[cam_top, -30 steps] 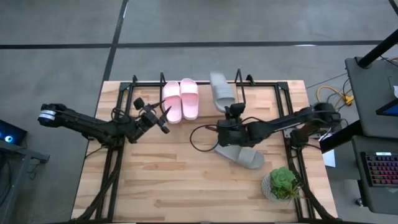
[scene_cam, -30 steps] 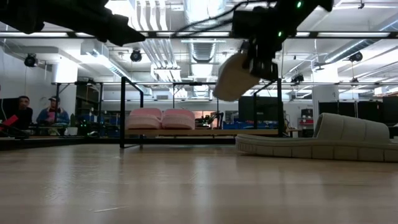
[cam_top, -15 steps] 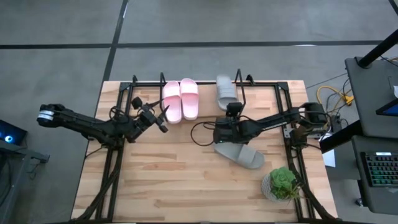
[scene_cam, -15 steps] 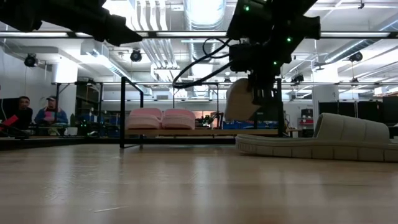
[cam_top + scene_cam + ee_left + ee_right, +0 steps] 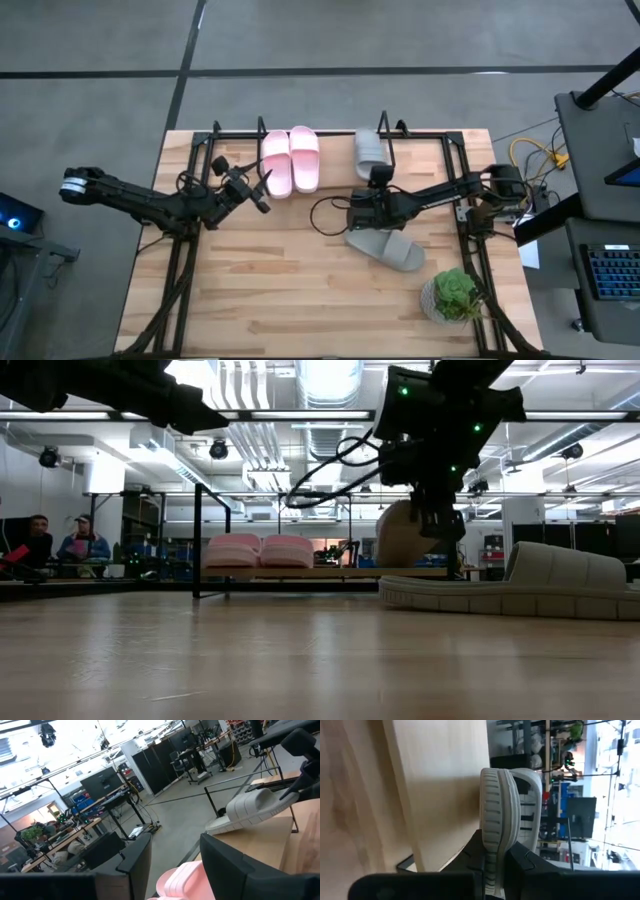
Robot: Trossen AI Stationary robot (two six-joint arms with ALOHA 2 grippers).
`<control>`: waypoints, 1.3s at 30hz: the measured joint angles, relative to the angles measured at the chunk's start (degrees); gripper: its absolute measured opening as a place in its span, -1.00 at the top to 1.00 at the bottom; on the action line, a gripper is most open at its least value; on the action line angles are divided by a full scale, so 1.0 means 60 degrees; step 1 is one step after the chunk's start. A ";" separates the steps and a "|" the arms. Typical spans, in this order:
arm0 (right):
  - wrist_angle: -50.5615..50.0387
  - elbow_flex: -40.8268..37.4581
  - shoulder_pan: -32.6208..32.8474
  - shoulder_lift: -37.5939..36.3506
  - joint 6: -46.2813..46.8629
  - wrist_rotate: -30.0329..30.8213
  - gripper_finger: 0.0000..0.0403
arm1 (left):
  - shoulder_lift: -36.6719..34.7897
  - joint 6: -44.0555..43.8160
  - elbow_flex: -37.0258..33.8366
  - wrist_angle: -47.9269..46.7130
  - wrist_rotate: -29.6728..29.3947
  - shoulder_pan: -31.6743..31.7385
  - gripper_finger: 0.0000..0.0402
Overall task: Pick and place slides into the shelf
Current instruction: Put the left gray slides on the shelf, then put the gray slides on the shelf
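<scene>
While two pink slides [image 5: 292, 158] sit side by side in the shelf [image 5: 215, 137], the right end effector [image 5: 372, 181], clamped on a grey slide [image 5: 369, 152], holds it over the board; the left end effector [image 5: 262, 185] hangs nearby, fingers apart.

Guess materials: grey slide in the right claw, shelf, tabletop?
Grey slide: looks like matte moulded rubber or foam; ribbed sole edge, uniform pale grey, no shine. The right claw pinches its sole.
Shelf: thin black rods, likely painted metal wire; base board looks like pale, smooth wood.
Tabletop: jointed light wood strips with visible grain, butcher-block style, with a faint sheen in the low view.
</scene>
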 joint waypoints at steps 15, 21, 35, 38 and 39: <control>0.0096 -0.0106 -0.0386 0.0003 -0.0291 -0.0756 0.82 | 0.0000 -0.0013 -0.0313 0.0075 0.0004 0.0000 0.24; 0.0105 -0.0111 -0.0456 0.0004 -0.0241 -0.1760 0.59 | 0.0000 -0.0015 -0.0317 0.0076 0.0004 0.0000 0.24; 0.0091 -0.0034 -0.0521 0.0004 -0.0205 -0.3933 0.23 | -0.0004 -0.0023 -0.0317 0.0076 0.0007 0.0000 0.24; 0.0018 -0.0010 -0.0521 0.0001 -0.0208 -0.4000 0.14 | -0.0004 -0.0022 -0.0317 0.0076 0.0007 0.0000 0.24; -0.0130 0.0042 -0.0521 -0.0004 -0.0208 -0.4022 0.11 | -0.0004 -0.0025 -0.0317 0.0076 0.0007 0.0000 0.24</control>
